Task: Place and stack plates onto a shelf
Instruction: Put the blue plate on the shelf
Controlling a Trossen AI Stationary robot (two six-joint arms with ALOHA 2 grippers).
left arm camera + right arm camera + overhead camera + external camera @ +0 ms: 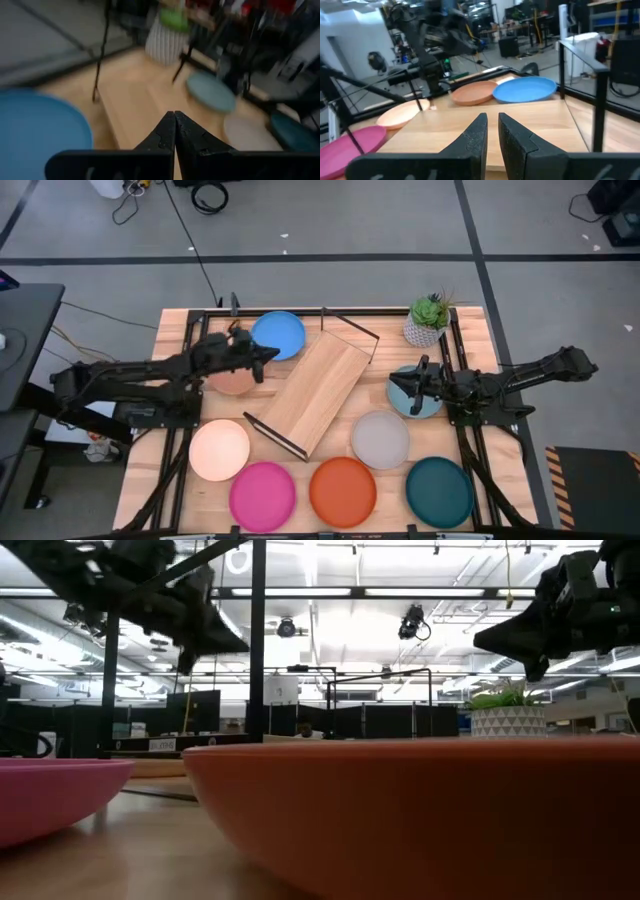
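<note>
The shelf [315, 392] lies slantwise in the table's middle, with its black wire frames at both ends. No plate is on it. Around it on the table lie the blue plate [278, 334], tan plate [232, 380], cream plate [219, 449], pink plate [262, 495], orange plate [342, 491], dark teal plate [439, 491], grey plate [380, 438] and pale blue plate [415, 402]. My left gripper [268, 357] hangs in the air between the blue and tan plates, shut [174, 120] and empty. My right gripper [403, 385] hovers over the pale blue plate, with a narrow gap between its fingers [492, 120] and nothing in it.
A potted plant [428, 320] stands at the table's far right corner, behind the right arm. The low view shows both grippers well above the tabletop, the left gripper [215, 635] and the right gripper [500, 640]. The shelf's raised wire ends [350, 330] stand near both grippers.
</note>
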